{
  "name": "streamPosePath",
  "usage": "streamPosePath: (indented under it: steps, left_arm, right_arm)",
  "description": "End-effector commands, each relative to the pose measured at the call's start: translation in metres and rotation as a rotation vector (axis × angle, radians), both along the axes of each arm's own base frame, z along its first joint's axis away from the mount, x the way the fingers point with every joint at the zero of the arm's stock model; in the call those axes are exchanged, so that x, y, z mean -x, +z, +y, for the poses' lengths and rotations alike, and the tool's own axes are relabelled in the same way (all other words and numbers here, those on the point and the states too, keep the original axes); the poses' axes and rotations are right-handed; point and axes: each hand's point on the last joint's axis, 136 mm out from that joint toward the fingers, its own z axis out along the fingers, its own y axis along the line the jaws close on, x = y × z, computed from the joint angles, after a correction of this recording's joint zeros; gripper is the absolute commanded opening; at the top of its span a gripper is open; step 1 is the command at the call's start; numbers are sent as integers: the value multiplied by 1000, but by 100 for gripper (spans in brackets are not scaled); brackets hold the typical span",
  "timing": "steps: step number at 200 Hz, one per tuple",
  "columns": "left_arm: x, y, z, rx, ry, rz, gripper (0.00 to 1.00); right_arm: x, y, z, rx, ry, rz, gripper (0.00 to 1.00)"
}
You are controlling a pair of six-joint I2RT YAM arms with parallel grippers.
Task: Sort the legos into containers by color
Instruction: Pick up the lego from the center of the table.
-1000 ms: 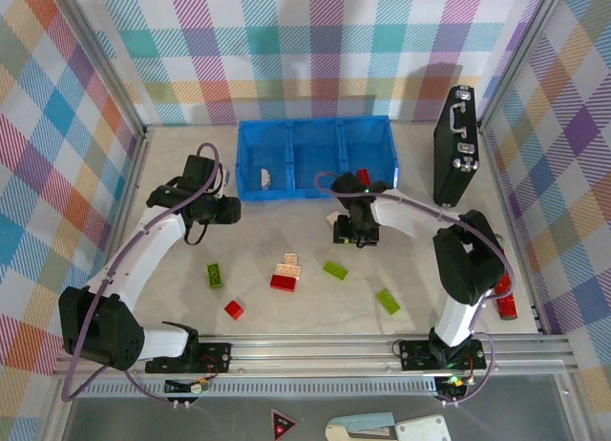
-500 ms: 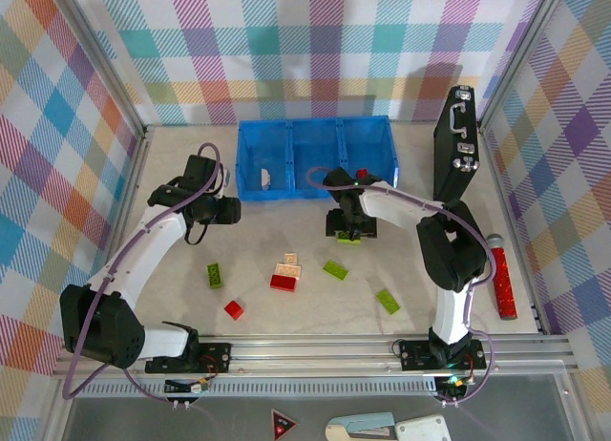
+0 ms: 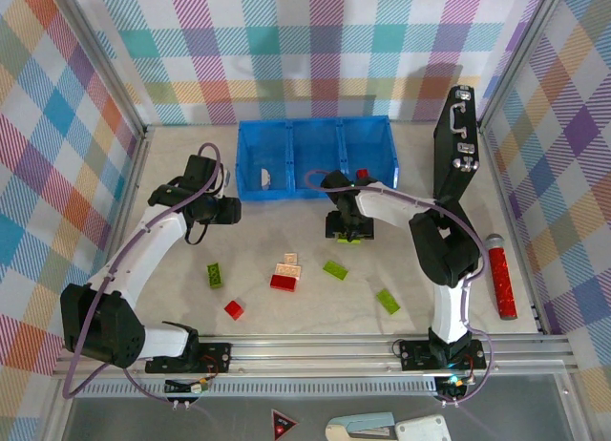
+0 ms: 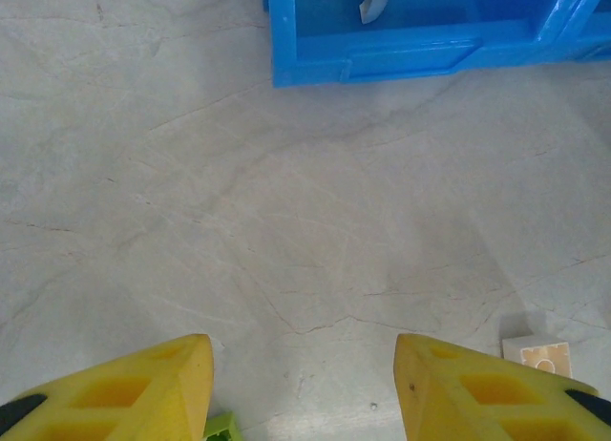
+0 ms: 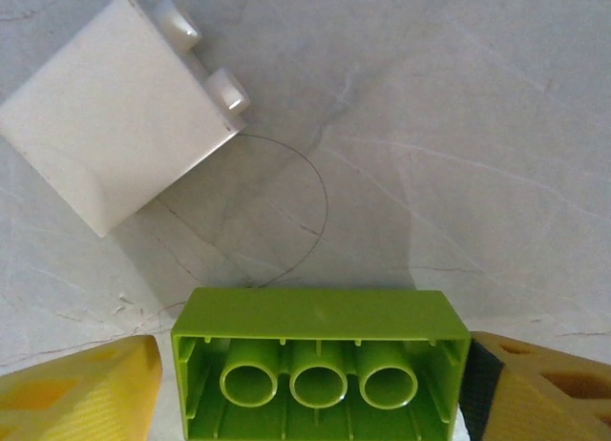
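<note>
The blue tray (image 3: 286, 192) of three containers stands at the back. Its left one holds a white lego (image 3: 266, 178) and its right one a red lego (image 3: 363, 175). My right gripper (image 3: 347, 231) hangs just in front of the tray, open. A lime green lego (image 5: 320, 312) sits between its fingers, hollow side toward the camera. It touches the right pad, and a sliver of gap shows at the left finger (image 5: 105, 384). A white lego (image 5: 115, 116) lies just beyond. My left gripper (image 3: 229, 210) is open over bare table (image 4: 304, 393).
Loose legos lie mid-table: green ones (image 3: 216, 275) (image 3: 334, 269) (image 3: 388, 301), a red one (image 3: 234, 309), and a red one (image 3: 283, 283) with a cream one (image 3: 287, 267) against it. A black case (image 3: 456, 145) stands at the right. A red cylinder (image 3: 500, 279) lies beside the right arm.
My right gripper has shifted a little left and toward the tray, and its jaws now stand wider around the green lego. The right elbow swung aside, uncovering the red cylinder. The left arm is still.
</note>
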Motion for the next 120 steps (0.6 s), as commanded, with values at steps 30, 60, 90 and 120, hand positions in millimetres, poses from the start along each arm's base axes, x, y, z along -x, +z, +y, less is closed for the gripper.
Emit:
streamPosePath:
  steps: [30, 60, 90, 120]
  left_arm:
    - [3, -6, 1, -5, -12, 39, 54]
    - [2, -7, 0, 1, -17, 43, 53]
    - [2, -7, 0, 1, -16, 46, 53]
    - [2, -8, 0, -2, -16, 48, 54]
  right_arm:
    - [3, -7, 3, -10, -16, 21, 75]
    - [4, -9, 2, -6, -18, 22, 74]
    - [4, -11, 3, -13, -11, 29, 68]
    - [4, -9, 6, -24, -6, 27, 64]
